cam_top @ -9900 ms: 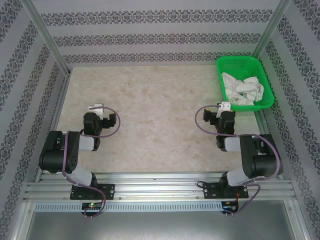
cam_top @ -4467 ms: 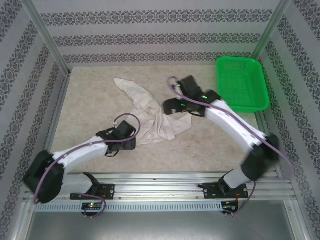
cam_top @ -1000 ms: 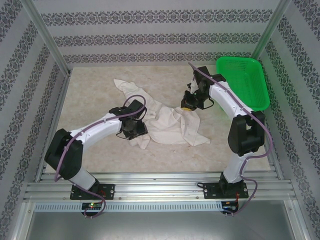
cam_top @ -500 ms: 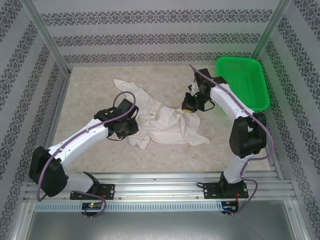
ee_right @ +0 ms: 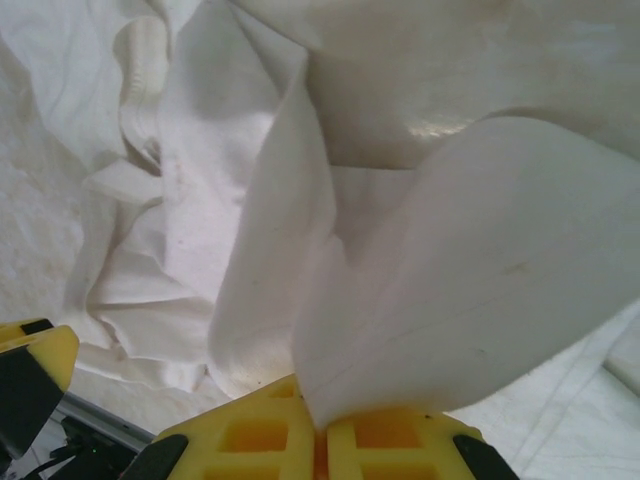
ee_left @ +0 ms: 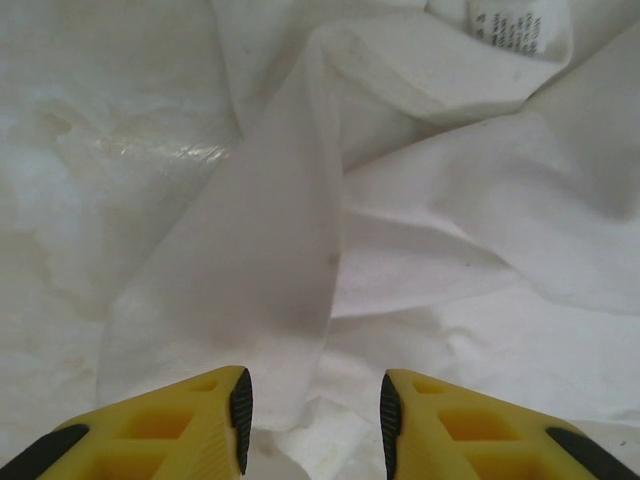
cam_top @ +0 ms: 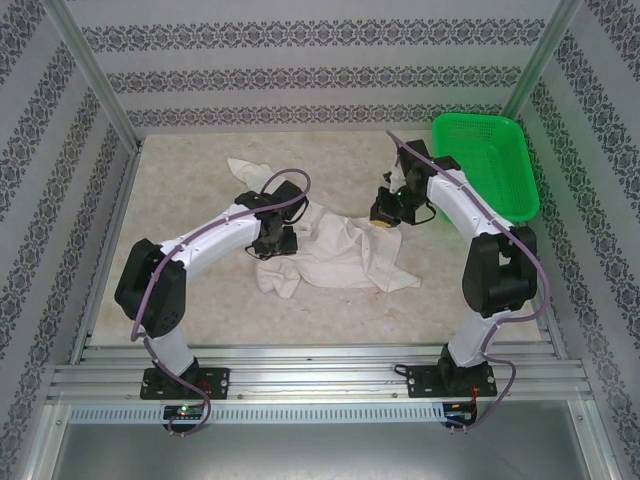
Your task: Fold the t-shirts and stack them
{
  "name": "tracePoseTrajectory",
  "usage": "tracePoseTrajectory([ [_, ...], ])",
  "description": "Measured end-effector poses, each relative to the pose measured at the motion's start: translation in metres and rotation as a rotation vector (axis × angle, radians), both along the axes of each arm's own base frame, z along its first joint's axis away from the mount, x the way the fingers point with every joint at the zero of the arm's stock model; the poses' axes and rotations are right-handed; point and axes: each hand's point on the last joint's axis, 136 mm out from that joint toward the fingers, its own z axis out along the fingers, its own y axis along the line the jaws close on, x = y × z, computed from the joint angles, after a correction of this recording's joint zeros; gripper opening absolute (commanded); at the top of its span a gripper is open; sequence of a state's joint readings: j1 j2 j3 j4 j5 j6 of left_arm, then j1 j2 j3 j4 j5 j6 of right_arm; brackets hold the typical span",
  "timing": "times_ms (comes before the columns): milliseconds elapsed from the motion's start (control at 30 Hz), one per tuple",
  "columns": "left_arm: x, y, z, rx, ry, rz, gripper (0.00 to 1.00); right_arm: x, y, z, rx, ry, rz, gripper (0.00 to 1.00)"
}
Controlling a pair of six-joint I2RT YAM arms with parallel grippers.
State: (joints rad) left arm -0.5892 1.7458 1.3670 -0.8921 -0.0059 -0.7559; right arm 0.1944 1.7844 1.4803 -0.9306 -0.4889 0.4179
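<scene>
We see one rumpled white t-shirt [cam_top: 335,255] spread across the middle of the table [cam_top: 200,300], with a narrow tail of cloth trailing off toward 10 o'clock. The left gripper [cam_top: 272,243] hangs over the shirt's 9 o'clock edge. On the left wrist camera we see the left gripper [ee_left: 315,405] with its yellow fingers parted and nothing caught between them, and a creased band of the t-shirt [ee_left: 430,230] lies just ahead, with a printed care label [ee_left: 510,25] at 1 o'clock. The right gripper [cam_top: 385,213] sits at the shirt's 1 o'clock corner. On the right wrist camera we see the right gripper [ee_right: 320,425] clenched on a fold of the t-shirt [ee_right: 480,290], which rises from the pinch. The green basket [cam_top: 485,170] stands in the table's 2 o'clock corner.
</scene>
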Motion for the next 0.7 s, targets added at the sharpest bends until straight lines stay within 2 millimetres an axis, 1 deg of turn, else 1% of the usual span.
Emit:
tracePoseTrajectory([
  [100,-0.004,0.002,-0.001,0.013,0.015,-0.018,0.46,-0.001,-0.010,-0.005,-0.003,0.014,-0.021,0.09],
  [267,-0.007,0.003,-0.004,0.025,0.032,-0.043,0.47,-0.001,-0.015,-0.007,-0.002,0.021,-0.032,0.08],
  [533,-0.014,0.004,-0.019,0.067,0.076,-0.074,0.45,0.000,-0.015,-0.008,0.003,0.017,-0.034,0.08],
  [600,-0.017,0.005,-0.023,0.077,0.089,-0.083,0.40,-0.001,-0.017,-0.010,0.004,0.021,-0.040,0.08],
  [667,-0.021,0.007,-0.028,0.087,0.104,-0.088,0.33,-0.001,-0.018,-0.011,0.004,0.025,-0.043,0.08],
  [700,-0.024,0.009,-0.031,0.095,0.113,-0.092,0.32,-0.001,-0.019,-0.012,0.004,0.027,-0.045,0.08],
])
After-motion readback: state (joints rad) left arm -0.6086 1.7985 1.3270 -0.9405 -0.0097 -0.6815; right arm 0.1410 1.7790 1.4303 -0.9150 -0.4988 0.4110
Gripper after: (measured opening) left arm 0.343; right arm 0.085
